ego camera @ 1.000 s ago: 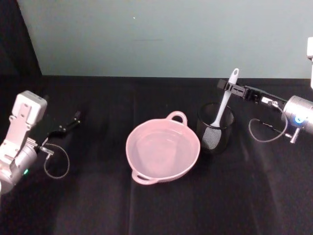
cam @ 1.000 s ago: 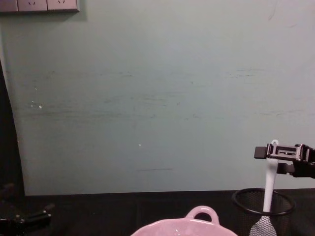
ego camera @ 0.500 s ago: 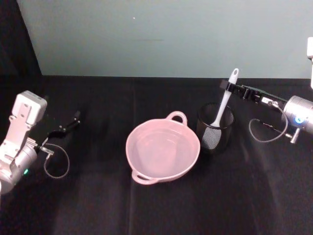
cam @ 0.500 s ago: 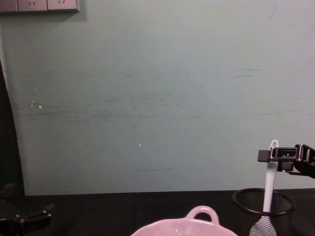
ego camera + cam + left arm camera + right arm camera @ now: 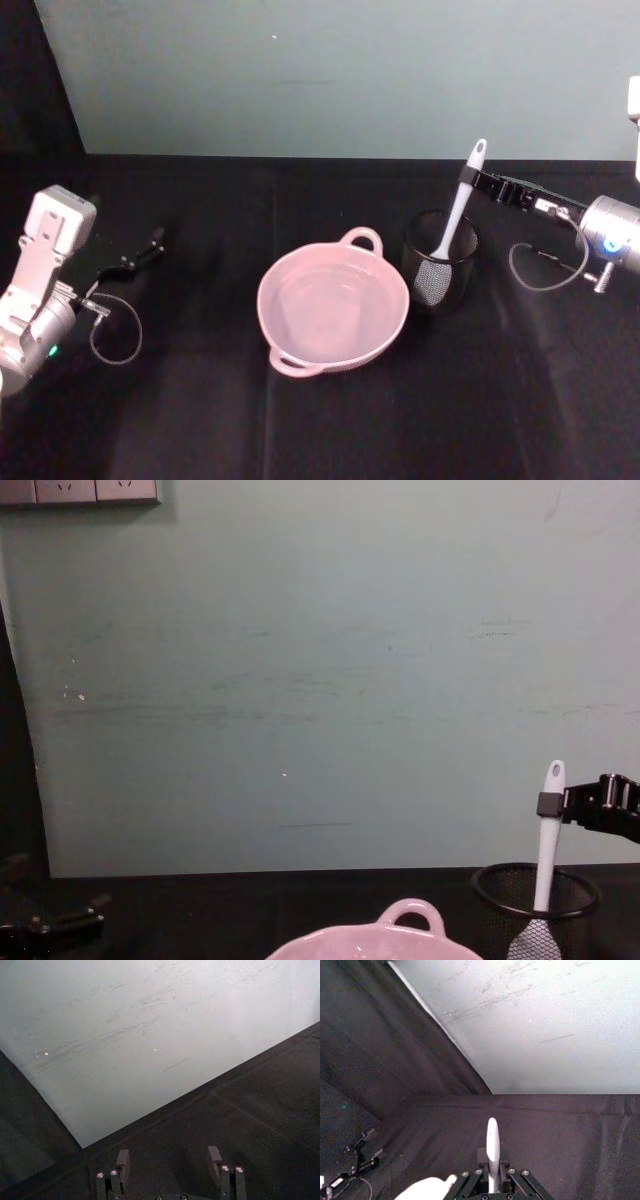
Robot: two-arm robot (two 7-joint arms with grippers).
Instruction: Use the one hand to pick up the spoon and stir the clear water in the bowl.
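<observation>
**Right end effector clamped on the spoon handle above the cup**

The black cloth-covered desk (image 5: pixel 300 430) carries everything. The right arm (image 5: pixel 610 238) reaches in roughly level from the right side, its silver wrist trailing behind the black right end effector (image 5: pixel 472 181). The left arm (image 5: pixel 40 285) sits bent, far off to that end effector's left and low over the desk. The left end effector (image 5: pixel 155 242) has its fingers spread apart and holds nothing.

The pale pink glossy bowl (image 5: pixel 263 300) of clear water lies below and to the left of the right end effector. The black wire-mesh cup (image 5: pixel 455 288) stands right beneath it, just beside the bowl. The white plastic spoon (image 5: pixel 459 215) leans in the cup, head down. The right end effector is pinched tight on its slim handle, just under the oval hole.
</observation>
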